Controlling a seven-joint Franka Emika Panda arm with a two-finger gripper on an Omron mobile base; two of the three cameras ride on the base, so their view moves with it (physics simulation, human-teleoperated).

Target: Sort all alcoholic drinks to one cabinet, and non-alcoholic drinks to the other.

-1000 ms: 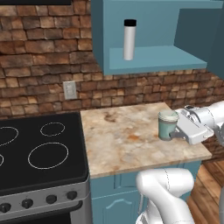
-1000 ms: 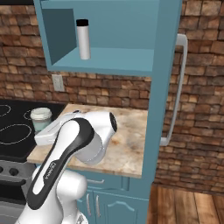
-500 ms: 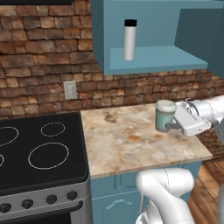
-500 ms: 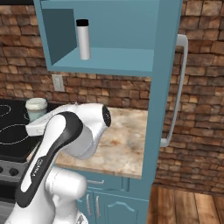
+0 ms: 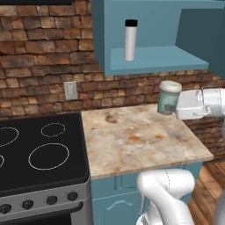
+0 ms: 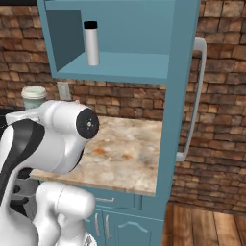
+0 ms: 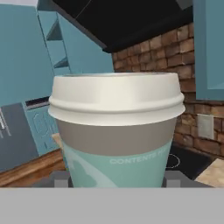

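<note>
While the pincer (image 5: 176, 105) gripped the lidded cup (image 5: 168, 97) mid-body, its light, thin wall looked crushable.

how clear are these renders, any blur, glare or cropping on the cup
Left base view: flat, even light, no glare; the cup is sharp, with the gripper shut on it. Right base view: the arm hides the cup's lower part. Hand view: the cup looms large, slightly soft, its base cut off.
</note>
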